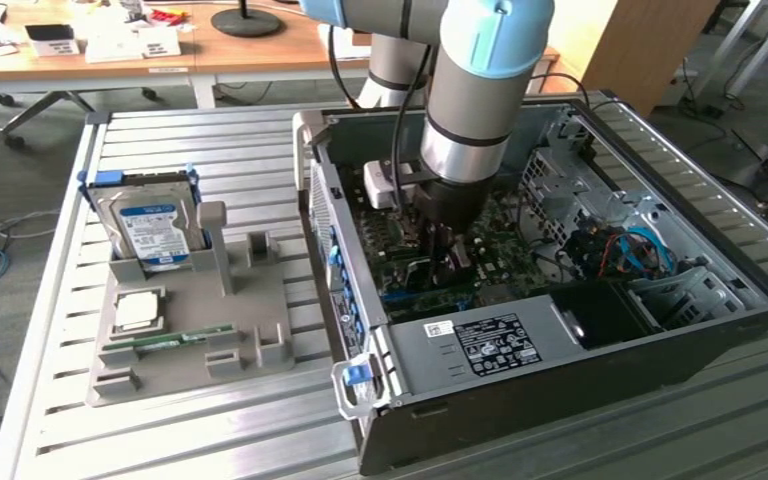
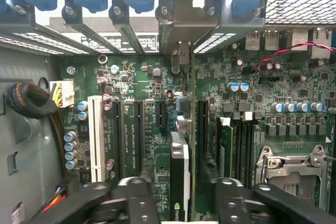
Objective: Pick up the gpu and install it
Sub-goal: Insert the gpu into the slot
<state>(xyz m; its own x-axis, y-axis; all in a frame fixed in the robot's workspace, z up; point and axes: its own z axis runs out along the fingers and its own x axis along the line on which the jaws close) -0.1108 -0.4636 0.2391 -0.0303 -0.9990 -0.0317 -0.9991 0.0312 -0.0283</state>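
Deep inside the open computer case [image 1: 544,340], the pincer [image 2: 178,203] hangs directly over the motherboard [image 2: 252,103]; its two black fingers [image 2: 131,200] stand apart, one on each side of the gpu [image 2: 179,177], with a gap showing at either face, so nothing is clamped; the gpu stands on edge in a slot of the motherboard, its silver bracket end toward the case's rear slot covers [image 2: 184,19], and it looks seated or very nearly so; it is, by my judgement, a light, stiff card, fragile at its green board and edge contacts, and best held by the long upper edge across cooler and board, never by the connector; beside it, further along the motherboard, stand the RAM sticks [image 2: 226,145] and the empty processor socket [image 2: 294,166]; outside the case, a grey holder tray [image 1: 191,320] sits on the slatted metal counter [image 1: 197,140], carrying a hard drive [image 1: 151,228] upright; beyond the case lies a workshop room with wooden desks [image 1: 157,50].
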